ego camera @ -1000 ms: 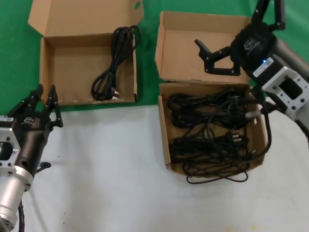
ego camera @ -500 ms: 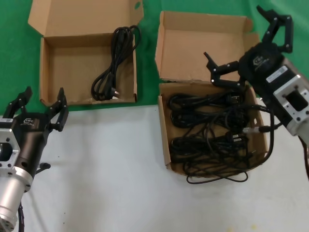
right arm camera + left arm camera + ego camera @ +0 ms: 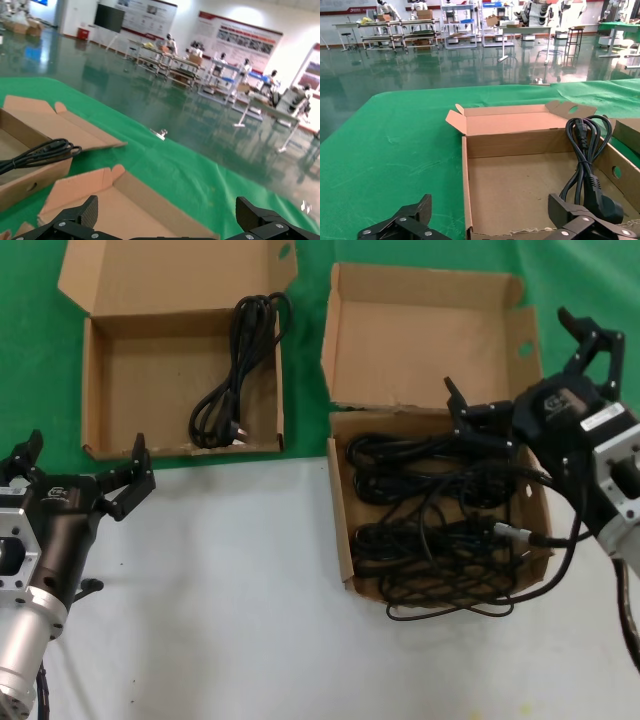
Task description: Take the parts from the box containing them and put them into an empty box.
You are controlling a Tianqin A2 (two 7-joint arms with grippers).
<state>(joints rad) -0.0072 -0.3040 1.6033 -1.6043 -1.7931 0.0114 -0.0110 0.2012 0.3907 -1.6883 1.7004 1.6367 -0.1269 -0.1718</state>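
The source box (image 3: 342, 530), with a ragged lid fold, stands at the right and holds several tangled black power cords (image 3: 430, 510). One loop (image 3: 450, 612) hangs over its front wall. The box (image 3: 95, 390) at the left holds one coiled cord (image 3: 235, 370). My right gripper (image 3: 505, 348) is open and empty above the source box's back right, over its lid (image 3: 125, 200). My left gripper (image 3: 87, 440) is open and empty at the left box's front left corner. In the left wrist view the gripper (image 3: 490, 202) faces the box wall (image 3: 515, 142) and the cord (image 3: 585, 165).
My thin cable with a silver-and-red connector (image 3: 505, 530) lies across the cords in the source box. The source box straddles the edge between green cloth (image 3: 30, 360) and white table (image 3: 220, 590). The right wrist view shows the left box (image 3: 30, 180) with its cord (image 3: 40, 152).
My right gripper has moved right and nearer, from over the lid toward the source box's back right corner. My left gripper's fingers have spread wider apart.
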